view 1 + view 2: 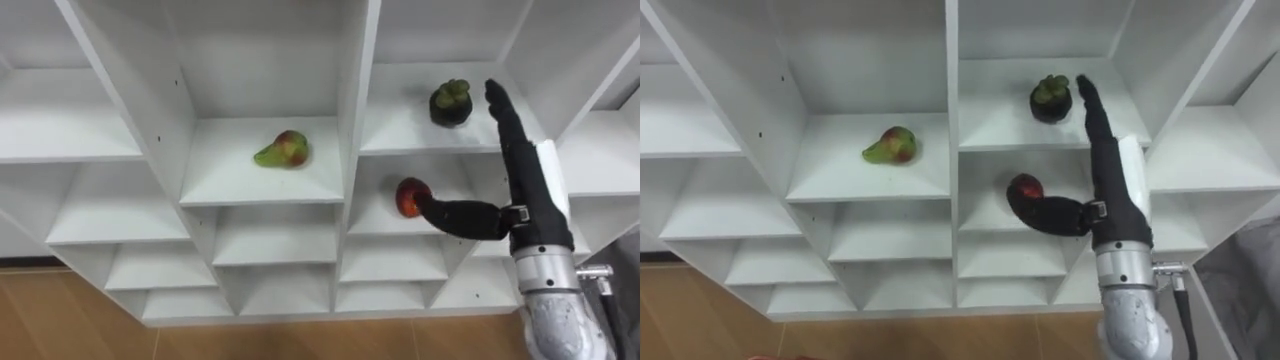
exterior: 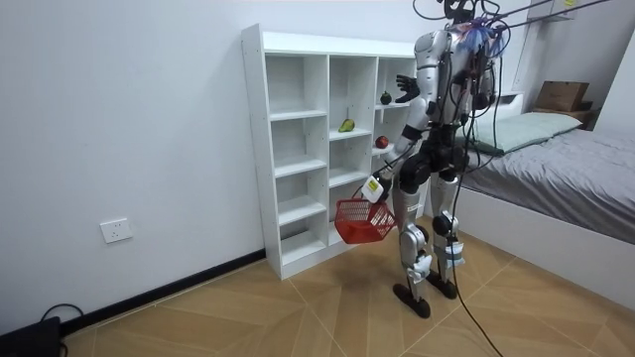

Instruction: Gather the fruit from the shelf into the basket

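White closet shelves (image 1: 355,100) hold three fruits: a pear (image 1: 283,150) in the middle column, a dark fruit (image 1: 451,103) with a green cap in the right column, and a red fruit (image 1: 411,196) one shelf below. The right hand (image 1: 528,190) is spread open and empty, fingertips (image 1: 495,92) beside the dark fruit, likely lining up a grasp. A red basket (image 2: 362,220) hangs from the left hand (image 2: 378,183), whose grip I cannot tell, ready to receive.

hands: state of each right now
Left hand: holding the basket.
Right hand: open, holding nothing.
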`<state>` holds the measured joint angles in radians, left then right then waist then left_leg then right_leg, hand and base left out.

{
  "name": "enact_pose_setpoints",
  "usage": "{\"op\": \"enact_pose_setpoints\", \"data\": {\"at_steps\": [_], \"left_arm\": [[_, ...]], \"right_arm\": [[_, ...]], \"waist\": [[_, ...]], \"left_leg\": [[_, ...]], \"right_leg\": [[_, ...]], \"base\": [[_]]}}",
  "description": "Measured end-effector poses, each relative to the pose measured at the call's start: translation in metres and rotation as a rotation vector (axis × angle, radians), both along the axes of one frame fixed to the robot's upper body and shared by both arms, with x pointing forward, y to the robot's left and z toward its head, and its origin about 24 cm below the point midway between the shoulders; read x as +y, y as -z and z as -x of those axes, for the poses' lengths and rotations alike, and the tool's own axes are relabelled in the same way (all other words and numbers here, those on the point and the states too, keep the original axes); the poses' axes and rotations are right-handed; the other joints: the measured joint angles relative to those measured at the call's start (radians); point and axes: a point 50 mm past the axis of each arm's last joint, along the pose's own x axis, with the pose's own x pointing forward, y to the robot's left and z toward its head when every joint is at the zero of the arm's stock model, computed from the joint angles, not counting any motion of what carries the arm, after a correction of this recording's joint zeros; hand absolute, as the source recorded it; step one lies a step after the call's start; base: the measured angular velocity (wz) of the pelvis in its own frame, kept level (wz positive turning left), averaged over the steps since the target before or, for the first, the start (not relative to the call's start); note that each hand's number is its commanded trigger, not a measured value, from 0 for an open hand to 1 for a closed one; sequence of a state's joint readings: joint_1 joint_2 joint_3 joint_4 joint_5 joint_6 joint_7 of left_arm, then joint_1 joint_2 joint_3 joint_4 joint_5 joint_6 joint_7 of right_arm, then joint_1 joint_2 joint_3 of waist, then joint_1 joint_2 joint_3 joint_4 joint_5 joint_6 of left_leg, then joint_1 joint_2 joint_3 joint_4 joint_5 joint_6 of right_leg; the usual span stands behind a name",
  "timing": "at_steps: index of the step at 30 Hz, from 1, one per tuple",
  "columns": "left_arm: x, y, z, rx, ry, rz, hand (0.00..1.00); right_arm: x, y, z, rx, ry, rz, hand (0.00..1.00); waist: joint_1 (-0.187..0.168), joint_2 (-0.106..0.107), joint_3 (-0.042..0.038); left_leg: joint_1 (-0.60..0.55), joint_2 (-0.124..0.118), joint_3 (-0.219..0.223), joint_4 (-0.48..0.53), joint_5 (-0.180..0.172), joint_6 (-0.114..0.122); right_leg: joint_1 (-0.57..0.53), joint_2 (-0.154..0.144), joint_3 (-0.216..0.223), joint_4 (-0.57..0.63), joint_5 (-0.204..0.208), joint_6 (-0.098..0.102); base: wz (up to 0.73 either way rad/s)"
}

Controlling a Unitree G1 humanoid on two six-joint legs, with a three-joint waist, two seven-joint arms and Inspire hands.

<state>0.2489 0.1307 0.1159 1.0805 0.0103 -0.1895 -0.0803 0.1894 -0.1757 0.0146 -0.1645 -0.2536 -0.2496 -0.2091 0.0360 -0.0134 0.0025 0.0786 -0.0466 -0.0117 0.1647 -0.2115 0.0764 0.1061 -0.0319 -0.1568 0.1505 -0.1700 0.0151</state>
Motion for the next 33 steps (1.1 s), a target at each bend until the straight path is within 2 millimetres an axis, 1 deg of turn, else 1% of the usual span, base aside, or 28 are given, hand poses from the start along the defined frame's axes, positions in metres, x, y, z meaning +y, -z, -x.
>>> {"op": "enact_pose_setpoints", "data": {"at_steps": [4,6,10,12,14,17,20,23,26,28,33], "left_arm": [[0.0,0.0,0.001,0.003,0.0,0.004,1.0],[0.0,0.0,0.003,0.008,0.005,0.011,1.0],[0.003,0.0,0.007,0.029,-0.001,0.002,1.0],[0.005,0.0,0.01,0.039,-0.005,-0.008,1.0],[0.005,0.0,0.011,0.047,-0.011,-0.019,1.0],[0.007,0.0,0.01,0.05,-0.012,-0.027,1.0],[0.008,0.0,0.009,0.051,-0.017,-0.041,1.0],[0.008,-0.001,0.008,0.048,-0.017,-0.041,1.0],[0.008,-0.001,0.006,0.048,-0.018,-0.041,1.0],[0.008,-0.001,0.005,0.049,-0.017,-0.041,1.0],[0.007,0.0,0.005,0.059,-0.018,-0.04,1.0]], "right_arm": [[-0.001,-0.01,-0.007,-0.053,0.005,-0.008,0.0],[-0.003,-0.02,-0.014,-0.095,0.002,-0.006,0.0],[-0.009,-0.03,-0.019,-0.136,0.018,-0.015,0.0],[-0.013,-0.031,-0.019,-0.14,0.03,-0.042,0.0],[-0.016,-0.032,-0.019,-0.143,0.04,-0.047,0.0],[-0.016,-0.031,-0.019,-0.142,0.041,-0.053,0.0],[-0.018,-0.029,-0.024,-0.127,0.043,-0.077,0.0],[-0.021,-0.024,-0.03,-0.101,0.055,-0.108,0.0],[-0.022,-0.022,-0.031,-0.084,0.061,-0.125,0.0],[-0.023,-0.019,-0.032,-0.069,0.066,-0.135,0.0],[-0.03,-0.003,-0.037,0.009,0.095,-0.141,0.0]], "waist": [[0.0,-0.009,0.0008],[-0.002,-0.01,0.0001],[-0.001,-0.02,-0.0003],[-0.001,-0.026,0.0038],[-0.001,-0.028,0.0063],[0.002,-0.03,0.0075],[0.003,-0.031,0.0075],[0.002,-0.031,0.0073],[0.003,-0.027,0.0066],[0.003,-0.026,0.0064],[0.003,-0.028,0.0059]], "left_leg": [[0.004,-0.001,-0.004,0.002,0.0,0.0],[0.005,-0.002,-0.007,0.005,0.0,-0.001],[0.007,-0.001,-0.017,0.005,0.003,-0.004],[0.008,0.0,-0.019,0.005,0.003,-0.005],[0.008,0.0,-0.019,0.005,0.003,-0.005],[0.007,0.0,-0.018,0.005,0.003,-0.005],[0.006,-0.001,-0.019,0.005,0.003,-0.005],[0.006,-0.001,-0.022,0.005,0.003,-0.005],[0.004,-0.001,-0.028,0.005,0.003,-0.005],[0.004,-0.001,-0.031,0.005,0.003,-0.005],[0.003,-0.003,-0.043,0.007,0.004,-0.005]], "right_leg": [[0.008,-0.002,-0.01,0.0,0.0,0.0],[0.011,-0.003,-0.013,0.0,0.0,0.0],[0.016,-0.002,-0.022,0.0,0.0,0.0],[0.017,0.0,-0.024,0.0,0.0,0.0],[0.017,0.0,-0.024,0.0,0.0,0.0],[0.017,-0.001,-0.025,0.0,0.0,0.0],[0.017,-0.002,-0.027,0.0,0.0,0.0],[0.017,-0.002,-0.028,0.0,0.0,0.0],[0.017,-0.001,-0.035,0.0,0.0,0.0],[0.019,-0.001,-0.038,0.0,0.0,0.0],[0.023,-0.002,-0.047,0.0,0.0,0.0]], "base": [[0.08],[0.04],[0.08],[0.0],[0.0],[0.0],[0.0],[0.01],[0.05],[0.04],[0.07]]}}
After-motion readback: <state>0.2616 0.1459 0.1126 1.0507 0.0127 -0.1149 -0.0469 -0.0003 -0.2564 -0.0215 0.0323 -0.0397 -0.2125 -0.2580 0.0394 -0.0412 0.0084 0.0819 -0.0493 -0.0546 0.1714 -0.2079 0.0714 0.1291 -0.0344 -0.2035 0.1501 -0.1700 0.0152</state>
